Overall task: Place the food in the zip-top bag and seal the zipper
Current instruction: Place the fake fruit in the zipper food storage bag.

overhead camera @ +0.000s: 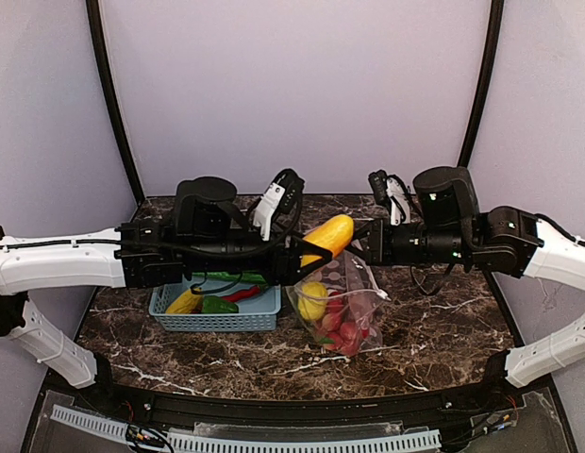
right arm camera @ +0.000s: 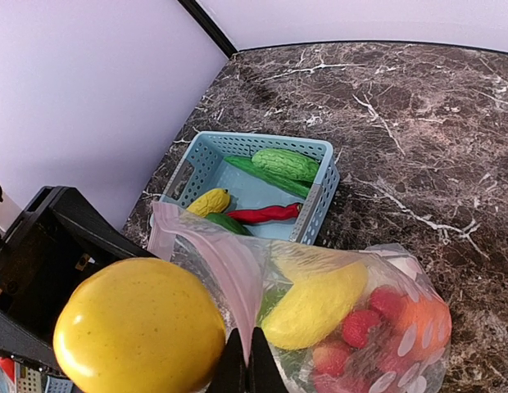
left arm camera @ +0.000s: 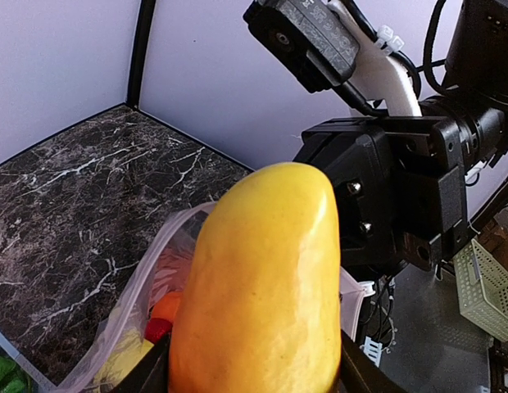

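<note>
Your left tool [overhead camera: 309,253] grips the yellow mango [overhead camera: 327,236] just above the zip-top bag [overhead camera: 354,307], which sits on the counter [overhead camera: 443,326] beside the blue basket [overhead camera: 217,324]. Your right tool [right arm camera: 242,362], pressed together, pinches the bag's raised mouth edge.

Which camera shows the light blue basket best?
Right wrist: the basket is nearly whole, its inside visible. In top external the left arm covers its far part; left wrist catches only a sliver at bottom left.
</note>
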Controlling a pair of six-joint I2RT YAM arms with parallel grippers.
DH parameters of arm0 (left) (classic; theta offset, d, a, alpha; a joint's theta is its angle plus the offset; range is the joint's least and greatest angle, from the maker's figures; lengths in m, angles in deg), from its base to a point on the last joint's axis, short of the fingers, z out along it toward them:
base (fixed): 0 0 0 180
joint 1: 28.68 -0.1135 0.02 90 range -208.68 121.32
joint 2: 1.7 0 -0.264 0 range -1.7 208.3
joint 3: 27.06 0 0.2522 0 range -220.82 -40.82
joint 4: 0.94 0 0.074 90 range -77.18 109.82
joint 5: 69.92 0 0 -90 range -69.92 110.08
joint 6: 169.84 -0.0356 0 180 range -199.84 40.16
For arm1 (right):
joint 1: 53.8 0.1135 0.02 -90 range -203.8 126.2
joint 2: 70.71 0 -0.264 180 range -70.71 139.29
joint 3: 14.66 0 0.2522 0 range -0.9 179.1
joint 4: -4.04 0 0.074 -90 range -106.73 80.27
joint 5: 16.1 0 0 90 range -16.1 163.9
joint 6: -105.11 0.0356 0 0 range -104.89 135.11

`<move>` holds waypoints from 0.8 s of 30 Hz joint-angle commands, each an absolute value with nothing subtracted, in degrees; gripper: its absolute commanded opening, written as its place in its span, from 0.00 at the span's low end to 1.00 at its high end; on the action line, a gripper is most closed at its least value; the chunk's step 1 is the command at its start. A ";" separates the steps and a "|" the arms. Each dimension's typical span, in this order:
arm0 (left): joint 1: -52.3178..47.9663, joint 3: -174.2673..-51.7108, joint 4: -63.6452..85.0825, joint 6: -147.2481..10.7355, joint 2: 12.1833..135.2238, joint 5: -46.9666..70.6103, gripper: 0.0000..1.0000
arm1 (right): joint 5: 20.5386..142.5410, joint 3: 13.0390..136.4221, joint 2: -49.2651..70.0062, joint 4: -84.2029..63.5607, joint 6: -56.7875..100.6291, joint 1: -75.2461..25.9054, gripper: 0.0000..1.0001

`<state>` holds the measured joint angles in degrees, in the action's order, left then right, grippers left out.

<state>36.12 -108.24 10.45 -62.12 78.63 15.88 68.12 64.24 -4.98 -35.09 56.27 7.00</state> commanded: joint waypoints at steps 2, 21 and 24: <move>36.28 -106.92 15.05 -62.11 77.98 19.25 0.54 | 68.29 65.99 -5.78 -32.07 56.09 6.85 0.00; 36.29 -112.59 22.73 -61.62 82.72 20.26 0.57 | 68.49 65.42 -6.60 -31.93 56.35 6.79 0.00; 36.28 -115.30 24.32 -61.66 84.46 20.26 0.58 | 68.55 65.26 -6.53 -31.91 56.37 6.79 0.00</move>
